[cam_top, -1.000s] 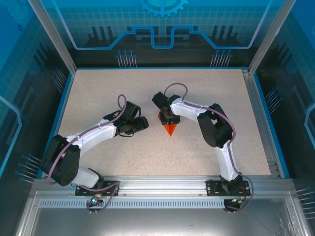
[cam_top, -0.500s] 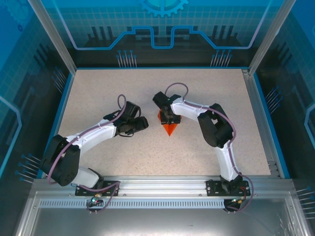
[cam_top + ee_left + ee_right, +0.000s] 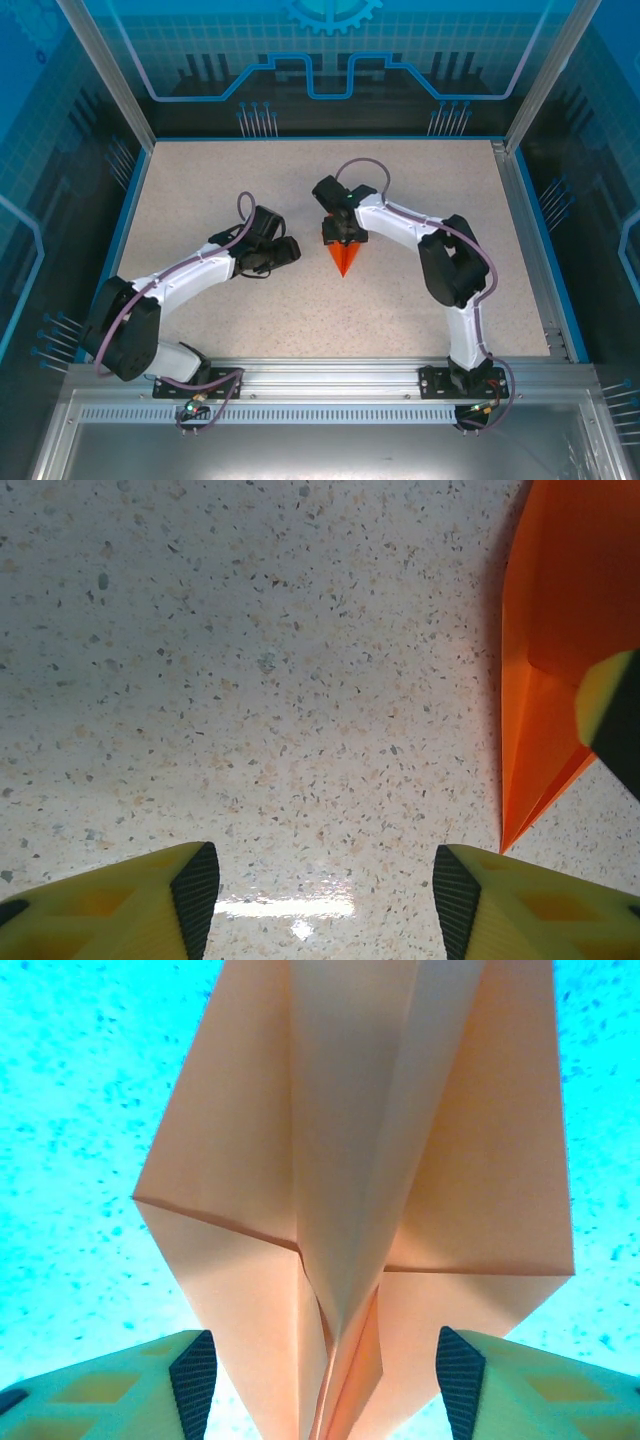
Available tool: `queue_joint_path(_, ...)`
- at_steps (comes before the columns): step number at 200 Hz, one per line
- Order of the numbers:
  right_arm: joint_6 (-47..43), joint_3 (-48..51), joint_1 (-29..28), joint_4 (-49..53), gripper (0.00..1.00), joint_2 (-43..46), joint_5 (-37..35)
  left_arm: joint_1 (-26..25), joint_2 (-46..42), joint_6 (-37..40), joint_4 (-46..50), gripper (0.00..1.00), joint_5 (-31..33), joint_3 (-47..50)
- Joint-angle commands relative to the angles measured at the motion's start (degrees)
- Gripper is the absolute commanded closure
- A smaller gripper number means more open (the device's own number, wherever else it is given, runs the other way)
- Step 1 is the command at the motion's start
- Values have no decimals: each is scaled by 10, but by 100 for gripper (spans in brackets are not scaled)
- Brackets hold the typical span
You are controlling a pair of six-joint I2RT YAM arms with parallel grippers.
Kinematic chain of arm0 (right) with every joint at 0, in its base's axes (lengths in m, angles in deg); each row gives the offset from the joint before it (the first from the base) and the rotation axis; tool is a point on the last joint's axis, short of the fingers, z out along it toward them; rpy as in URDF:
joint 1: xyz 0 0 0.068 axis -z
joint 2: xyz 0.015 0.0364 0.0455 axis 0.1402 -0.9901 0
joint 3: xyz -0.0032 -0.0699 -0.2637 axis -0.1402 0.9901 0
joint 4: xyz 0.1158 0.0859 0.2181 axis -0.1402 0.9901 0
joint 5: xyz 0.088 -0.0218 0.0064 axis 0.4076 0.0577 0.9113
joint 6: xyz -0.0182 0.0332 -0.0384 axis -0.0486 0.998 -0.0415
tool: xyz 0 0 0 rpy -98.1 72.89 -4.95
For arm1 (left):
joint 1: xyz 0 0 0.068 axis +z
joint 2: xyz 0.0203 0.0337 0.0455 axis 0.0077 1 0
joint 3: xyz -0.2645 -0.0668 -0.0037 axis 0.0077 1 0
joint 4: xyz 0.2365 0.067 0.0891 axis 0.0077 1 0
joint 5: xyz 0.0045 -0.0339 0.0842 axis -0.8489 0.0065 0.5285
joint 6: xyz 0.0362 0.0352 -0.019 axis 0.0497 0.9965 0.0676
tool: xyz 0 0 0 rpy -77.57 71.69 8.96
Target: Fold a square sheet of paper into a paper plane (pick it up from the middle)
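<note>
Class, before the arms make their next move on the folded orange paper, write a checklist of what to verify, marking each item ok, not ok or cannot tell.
1. Jaws of the right claw open, pads clear of the paper plane: ok.
2. Plane's narrow end centred between the right claw's fingers: ok.
3. Jaws of the left claw open, nothing between them: ok.
4. Plane off to the left claw's side, untouched by its fingers, on the table: ok.
5. Plane lying fully flat: cannot tell.
</note>
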Motion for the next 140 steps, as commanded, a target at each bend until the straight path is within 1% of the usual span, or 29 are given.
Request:
queue_joint_path(1,-12,-1,-1,21,36,46,-17,4,-21,12,19,37,18,-4)
queue_joint_path(23,-29,38,-5,-5,35,128,-67,4,-43,21,18,35,41,3)
queue_joint_path(36,-44,78,-5,-31,32,193,-117,4,-66,30,18,29,68,9)
queue_joint_path(49,-61,120,-1,-57,31,258,-185,5,-98,39,21,22,112,17)
queue_joint_path(58,-75,155,8,-80,31,306,-236,8,-119,54,20,13,147,23)
queue_joint_path(71,-104,209,30,-125,28,360,-291,13,-148,77,14,2,213,33)
queue_joint_path(78,-124,242,51,-155,27,385,-307,18,-159,93,9,1,251,39)
queue_joint_path(89,-170,300,88,-216,26,421,-310,35,-174,117,5,1,307,44)
queue_joint_path(97,-207,346,114,-264,26,445,-302,51,-183,141,-16,1,331,52)
queue_joint_path(100,-223,361,127,-288,25,454,-295,61,-186,151,-27,1,337,57)
queue_joint_path(107,-250,403,153,-331,21,467,-272,78,-189,177,-50,1,346,67)
queue_joint_path(115,-273,448,185,-374,20,476,-243,97,-188,207,-76,1,353,76)
queue_joint_path(123,-284,476,213,-401,20,476,-229,118,-184,239,-103,1,355,84)
queue_joint_path(129,-288,493,235,-412,20,472,-212,133,-180,265,-130,1,353,92)
queue_joint_path(133,-293,498,249,-413,20,467,-188,142,-175,282,-148,1,349,99)
queue_joint_path(140,-304,503,267,-413,20,460,-160,155,-166,297,-171,1,347,106)
